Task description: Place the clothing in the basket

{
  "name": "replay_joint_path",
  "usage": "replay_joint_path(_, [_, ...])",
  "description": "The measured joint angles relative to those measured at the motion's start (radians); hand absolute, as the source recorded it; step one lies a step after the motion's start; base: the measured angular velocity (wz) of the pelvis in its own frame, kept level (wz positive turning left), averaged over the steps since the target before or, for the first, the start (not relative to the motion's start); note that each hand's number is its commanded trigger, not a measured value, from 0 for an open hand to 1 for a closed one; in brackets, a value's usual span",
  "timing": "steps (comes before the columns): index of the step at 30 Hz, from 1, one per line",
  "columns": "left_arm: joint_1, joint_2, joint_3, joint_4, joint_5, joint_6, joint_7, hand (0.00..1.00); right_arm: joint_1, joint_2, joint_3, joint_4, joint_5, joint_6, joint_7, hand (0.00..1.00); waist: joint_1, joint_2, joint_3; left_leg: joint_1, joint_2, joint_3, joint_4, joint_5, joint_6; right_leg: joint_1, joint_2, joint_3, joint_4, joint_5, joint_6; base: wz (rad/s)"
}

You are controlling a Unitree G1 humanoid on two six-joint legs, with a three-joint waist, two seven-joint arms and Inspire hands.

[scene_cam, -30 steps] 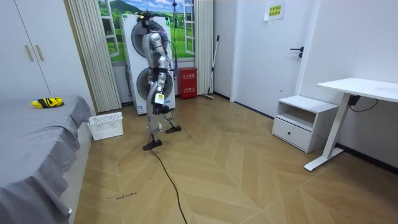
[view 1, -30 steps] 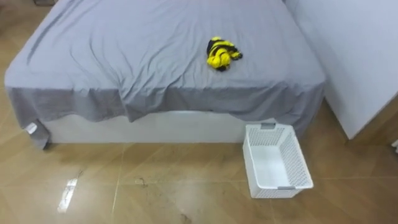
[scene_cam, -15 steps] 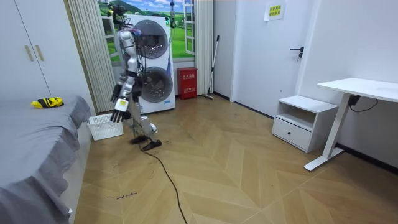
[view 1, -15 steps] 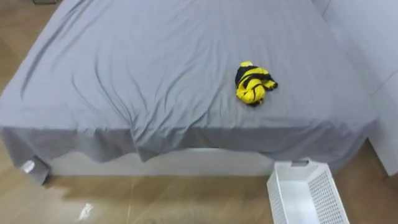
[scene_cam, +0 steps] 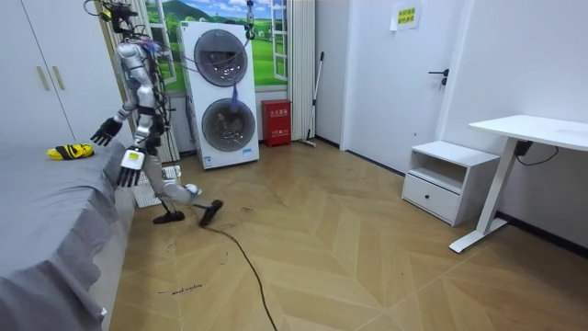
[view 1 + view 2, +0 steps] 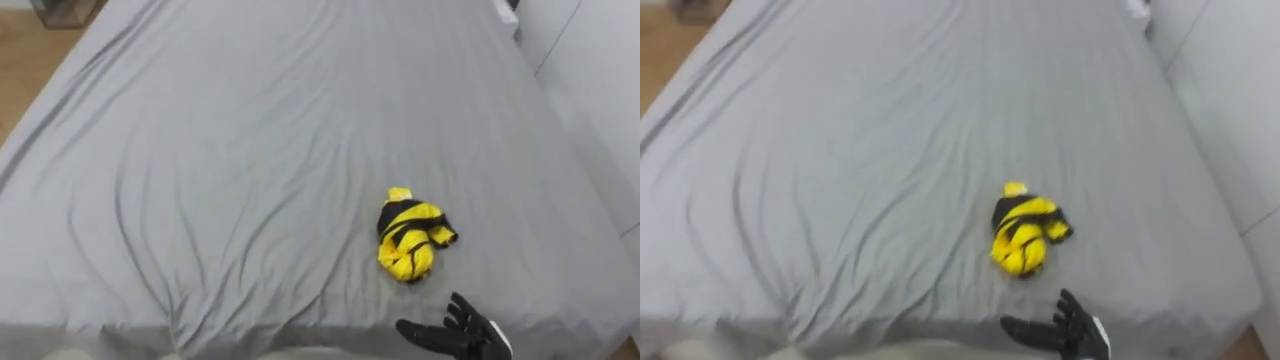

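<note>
Black fingers (image 6: 462, 312) of the right hand (image 6: 470, 338) are spread wide, holding nothing, low over the near edge of the grey bed (image 6: 230, 150). The clothes (image 6: 410, 240), a crumpled yellow and black bundle, lie on the sheet near the hand at its 11 o'clock, not touching it. In the room view the robot stands at the foot of the bed, and its left hand (image 5: 130, 166) hangs with loose, empty fingers.
</note>
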Motion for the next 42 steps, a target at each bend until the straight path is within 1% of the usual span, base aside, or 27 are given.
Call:
replay_joint_path(1, [0.000,0.006,0.003,-0.019,-0.004,-0.008,0.010,0.00,0.001,-0.002,0.000,-0.004,0.008,0.000,-0.007,0.00,0.006,-0.019,0.0059,-0.056,0.003,0.006,-0.021,-0.049,-0.010,0.029,-0.001,0.020,-0.026,0.001,0.003,-0.11])
replay_joint_path(2, [0.002,0.006,0.006,-0.025,-0.009,-0.011,0.016,0.00,0.006,-0.002,0.000,-0.009,0.008,0.001,-0.013,0.00,0.013,-0.025,0.0032,-0.086,0.002,0.004,-0.041,-0.073,-0.010,0.036,-0.002,0.030,-0.033,0.001,0.003,-0.41])
replay_joint_path(3, [0.002,0.006,0.008,-0.035,-0.033,-0.014,0.023,0.00,0.028,-0.002,-0.005,-0.047,0.007,0.006,-0.029,0.00,0.027,-0.029,-0.0028,-0.139,0.003,-0.004,-0.088,-0.104,-0.011,0.051,-0.004,0.053,-0.054,0.001,0.015,-0.47])
replay_joint_path(4, [0.000,0.005,0.009,-0.039,-0.043,-0.016,0.029,0.00,0.041,-0.002,-0.006,-0.078,-0.001,0.009,-0.041,0.00,0.033,-0.025,-0.0053,-0.187,0.000,-0.023,-0.159,-0.112,-0.007,0.060,-0.008,0.069,-0.059,-0.004,0.028,-0.53])
replay_joint_path(5, [-0.003,0.003,0.009,-0.039,-0.042,-0.019,0.039,0.00,0.044,-0.002,-0.013,-0.099,-0.003,0.016,-0.052,0.00,0.032,-0.022,-0.0083,-0.228,-0.008,-0.033,-0.265,-0.094,0.004,0.054,-0.014,0.090,-0.044,-0.017,0.044,-0.44])
replay_joint_path(6, [-0.003,0.004,0.012,-0.038,-0.041,-0.019,0.042,0.00,0.047,0.002,-0.020,-0.109,-0.011,0.024,-0.058,0.00,0.032,-0.025,-0.0133,-0.237,-0.012,-0.021,-0.270,-0.055,0.045,0.044,-0.023,0.108,-0.024,-0.029,0.055,-0.41])
replay_joint_path(7, [0.005,0.004,0.019,-0.035,-0.037,-0.016,0.045,0.00,0.055,0.003,-0.024,-0.132,-0.037,0.033,-0.068,0.00,0.025,-0.027,-0.0304,-0.212,-0.037,-0.016,-0.321,-0.040,0.058,0.025,-0.043,0.131,0.000,-0.038,0.072,-0.23])
replay_joint_path(8, [0.005,0.004,0.019,-0.035,-0.035,-0.013,0.046,0.00,0.058,0.001,-0.029,-0.146,-0.047,0.032,-0.071,0.00,0.020,-0.030,-0.0322,-0.194,-0.048,-0.009,-0.347,-0.034,0.066,0.024,-0.054,0.136,0.000,-0.039,0.075,-0.22])
replay_joint_path(9, [0.012,0.008,0.018,-0.036,-0.034,-0.012,0.046,0.00,0.059,-0.001,-0.040,-0.164,-0.064,0.029,-0.078,0.00,0.026,-0.039,-0.0330,-0.160,-0.069,0.010,-0.396,-0.019,0.074,0.023,-0.071,0.153,-0.009,-0.042,0.088,-0.25])
replay_joint_path(10, [0.023,0.007,0.018,-0.035,-0.035,-0.012,0.045,0.00,0.058,-0.002,-0.052,-0.182,-0.069,0.022,-0.084,0.00,0.027,-0.039,-0.0331,-0.136,-0.086,0.017,-0.426,-0.011,0.078,0.033,-0.076,0.159,-0.023,-0.042,0.097,-0.27])
replay_joint_path(11, [0.027,0.007,0.018,-0.035,-0.037,-0.012,0.044,0.00,0.058,-0.003,-0.058,-0.192,-0.069,0.018,-0.085,0.00,0.025,-0.039,-0.0329,-0.128,-0.090,0.019,-0.438,-0.007,0.080,0.035,-0.085,0.160,-0.027,-0.041,0.099,-0.13])
replay_joint_path(12, [0.029,0.009,0.018,-0.030,-0.037,-0.012,0.044,0.00,0.058,-0.004,-0.067,-0.215,-0.070,0.010,-0.090,0.00,0.024,-0.042,-0.0323,-0.115,-0.101,0.020,-0.467,0.004,0.082,0.038,-0.090,0.159,-0.032,-0.040,0.101,0.00])
replay_joint_path(13, [0.027,0.010,0.018,-0.022,-0.037,-0.010,0.044,0.00,0.057,-0.008,-0.066,-0.230,-0.070,-0.009,-0.096,0.00,0.023,-0.038,-0.0272,-0.101,-0.109,0.020,-0.492,0.014,0.083,0.046,-0.092,0.160,-0.043,-0.038,0.104,0.00])
replay_joint_path(14, [0.027,0.010,0.018,-0.016,-0.037,-0.009,0.044,0.00,0.056,-0.010,-0.066,-0.232,-0.070,-0.018,-0.096,0.00,0.023,-0.036,-0.0244,-0.096,-0.112,0.020,-0.502,0.017,0.083,0.049,-0.092,0.159,-0.047,-0.038,0.105,0.05])
replay_joint_path(15, [0.023,0.009,0.018,-0.002,-0.036,-0.004,0.044,0.00,0.055,-0.014,-0.066,-0.237,-0.076,-0.025,-0.096,0.00,0.022,-0.032,-0.0239,-0.094,-0.117,0.019,-0.515,0.021,0.083,0.051,-0.094,0.159,-0.056,-0.037,0.105,0.00])
replay_joint_path(17, [0.021,0.010,0.018,0.004,-0.037,0.009,0.044,0.00,0.046,-0.016,-0.063,-0.244,-0.091,-0.025,-0.094,0.00,0.023,-0.027,-0.0195,-0.099,-0.119,0.019,-0.521,0.024,0.081,0.050,-0.098,0.158,-0.056,-0.037,0.105,0.00])
replay_joint_path(18, [0.019,0.011,0.017,0.004,-0.037,0.021,0.044,0.00,0.038,-0.017,-0.063,-0.244,-0.103,-0.025,-0.092,0.00,0.022,-0.026,-0.0153,-0.101,-0.122,0.018,-0.527,0.027,0.080,0.045,-0.098,0.157,-0.056,-0.037,0.105,0.00])
replay_joint_path(19, [0.018,0.010,0.013,0.004,-0.037,0.033,0.044,0.00,0.032,-0.017,-0.063,-0.244,-0.111,-0.026,-0.090,0.00,0.022,-0.026,-0.0151,-0.109,-0.122,0.016,-0.529,0.029,0.079,0.035,-0.098,0.157,-0.054,-0.037,0.105,0.03])
replay_joint_path(24, [0.002,0.010,-0.010,0.008,-0.038,0.058,0.044,0.00,-0.005,-0.019,-0.058,-0.244,-0.115,-0.026,-0.092,0.00,0.022,-0.024,-0.0148,-0.158,-0.125,0.015,-0.528,0.037,0.082,-0.014,-0.097,0.156,-0.043,-0.036,0.104,0.00])
replay_joint_path(28, [-0.014,0.010,-0.023,0.032,-0.043,0.059,0.044,0.00,-0.023,-0.021,-0.024,-0.244,-0.115,-0.027,-0.091,0.00,0.022,-0.019,-0.0150,-0.178,-0.130,0.012,-0.529,0.039,0.085,-0.035,-0.100,0.150,-0.038,-0.037,0.105,0.02])
replay_joint_path(32, [-0.030,0.008,-0.024,0.046,-0.041,0.060,0.048,0.00,-0.035,-0.021,0.012,-0.239,-0.116,-0.028,-0.082,0.00,0.027,-0.018,-0.0151,-0.187,-0.133,0.011,-0.529,0.040,0.087,-0.044,-0.102,0.146,-0.039,-0.036,0.107,0.03])
replay_joint_path(35, [-0.044,0.002,-0.024,0.064,-0.040,0.065,0.058,0.00,-0.065,-0.018,0.019,-0.179,-0.122,-0.028,-0.082,0.00,0.032,-0.018,-0.0146,-0.189,-0.135,0.006,-0.529,0.041,0.088,-0.044,-0.104,0.141,-0.039,-0.036,0.107,0.04])
replay_joint_path(37, [-0.048,0.004,-0.029,0.064,-0.041,0.077,0.058,0.00,-0.105,-0.020,0.024,-0.101,-0.146,-0.028,-0.088,0.00,0.045,-0.020,-0.0145,-0.196,-0.135,0.009,-0.529,0.041,0.089,-0.055,-0.105,0.141,-0.037,-0.035,0.108,0.00])
replay_joint_path(42, [-0.073,0.006,-0.040,0.078,-0.044,0.081,0.055,0.00,-0.162,-0.023,0.024,0.023,-0.135,-0.028,-0.114,0.00,0.056,-0.020,-0.0140,-0.233,-0.136,0.007,-0.528,0.049,0.093,-0.089,-0.107,0.139,-0.036,-0.032,0.110,0.03])
